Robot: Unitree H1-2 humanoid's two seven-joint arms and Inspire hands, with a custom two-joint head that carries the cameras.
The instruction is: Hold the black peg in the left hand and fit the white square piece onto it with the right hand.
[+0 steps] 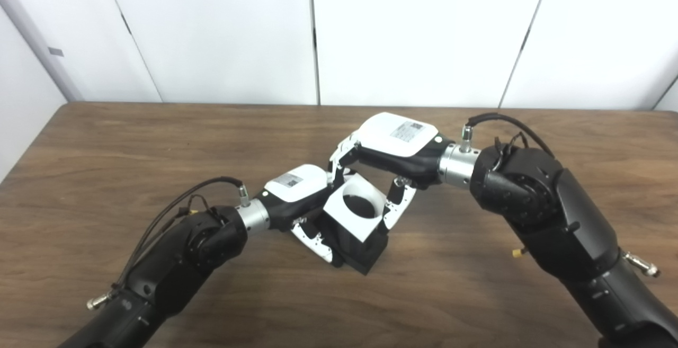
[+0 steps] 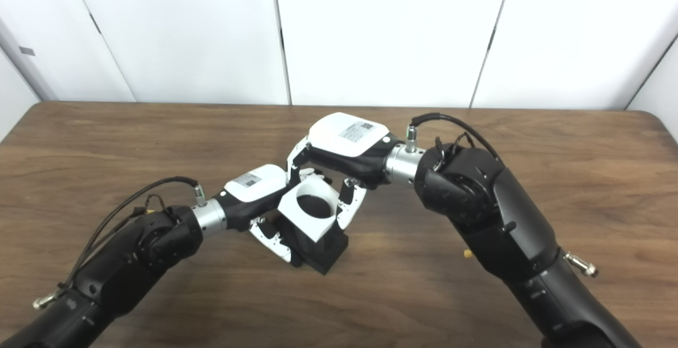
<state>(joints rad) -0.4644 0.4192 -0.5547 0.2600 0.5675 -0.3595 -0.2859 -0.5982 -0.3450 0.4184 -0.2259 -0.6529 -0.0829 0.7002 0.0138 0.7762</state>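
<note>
The black peg point(image 1: 362, 251) is a dark block, held upright on the table's middle by my left hand point(image 1: 304, 199), which is shut on it from the left. On top of it sits the white square piece point(image 1: 354, 207), its round hole facing up with the peg's black end showing inside. My right hand point(image 1: 394, 149) comes in from the right and is part open around the white piece, fingers on its far and right sides. The same pair appears in the right eye view, white piece point(image 2: 310, 207) over black peg point(image 2: 319, 250).
A brown wooden table point(image 1: 159, 141) fills the view, backed by white wall panels point(image 1: 424, 30). Both black forearms lie low over the table's near half. The table's right rear corner point(image 2: 659, 120) shows in the right eye view.
</note>
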